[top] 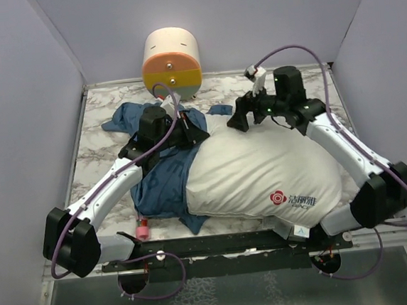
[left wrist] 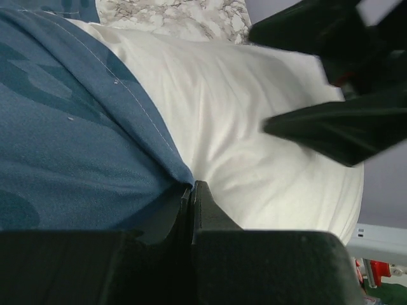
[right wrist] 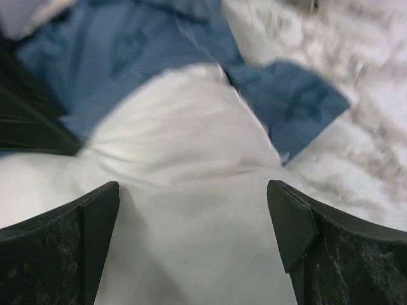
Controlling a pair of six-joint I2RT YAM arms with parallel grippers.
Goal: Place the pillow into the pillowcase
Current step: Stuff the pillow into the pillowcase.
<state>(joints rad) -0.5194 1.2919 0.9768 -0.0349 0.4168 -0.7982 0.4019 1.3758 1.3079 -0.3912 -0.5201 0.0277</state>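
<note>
The plump white pillow [top: 262,172] lies across the middle and right of the marble table [top: 100,151], its red logo near the front. The blue pillowcase [top: 160,188] is bunched against its left end, with a flap [top: 220,110] behind it. My left gripper [top: 191,133] is shut, and the pillowcase hem [left wrist: 159,152] runs into its tips [left wrist: 191,189] right beside the pillow [left wrist: 254,127]. My right gripper [top: 240,121] hovers open over the pillow's far end; both fingers [right wrist: 95,219] straddle bare white pillow fabric [right wrist: 184,190], with the pillowcase [right wrist: 127,51] beyond.
A cream-and-orange cylinder [top: 170,61] stands at the back edge of the table. A small red-and-pink object [top: 144,230] lies near the front left. Lilac walls close in the table on three sides. The right arm [left wrist: 343,95] looms dark in the left wrist view.
</note>
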